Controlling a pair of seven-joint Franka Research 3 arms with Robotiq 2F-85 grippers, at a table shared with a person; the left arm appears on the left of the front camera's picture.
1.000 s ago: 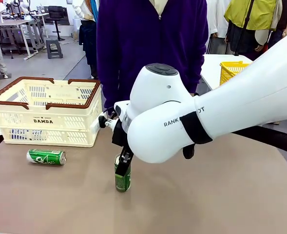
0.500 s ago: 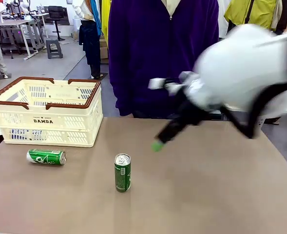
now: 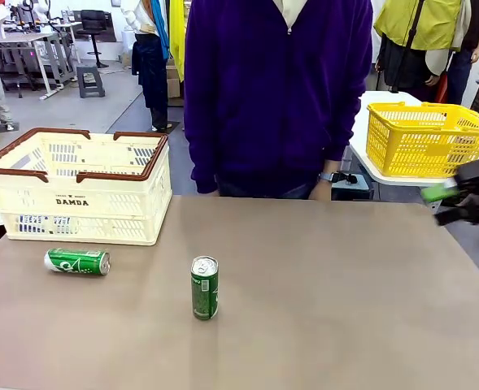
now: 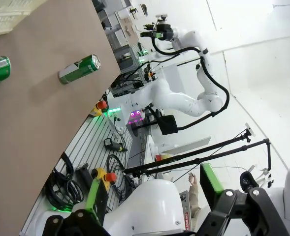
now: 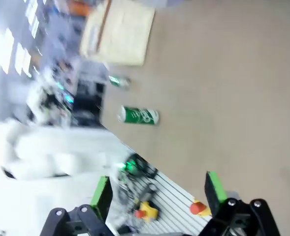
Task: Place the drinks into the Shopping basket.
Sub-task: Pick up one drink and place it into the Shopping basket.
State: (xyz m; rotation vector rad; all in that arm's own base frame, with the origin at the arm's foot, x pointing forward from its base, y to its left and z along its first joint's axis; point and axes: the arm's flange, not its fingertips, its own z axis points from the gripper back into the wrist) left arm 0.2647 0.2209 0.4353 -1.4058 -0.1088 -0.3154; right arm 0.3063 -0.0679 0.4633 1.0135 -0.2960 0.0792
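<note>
Between picks — left claw (image 4: 152, 191) open, right claw (image 5: 157, 189) blurred but apparently open too; next, grip the upright can (image 3: 205, 288) for the Shopping basket (image 3: 117, 208).

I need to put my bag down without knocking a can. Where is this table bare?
Bare: the right half of the table, from the upright green can to the right edge, where the open right pincer hangs; also the near strip in front of both cans. Crowded: the left, where the lying green can sits just before the Shopping basket.
</note>
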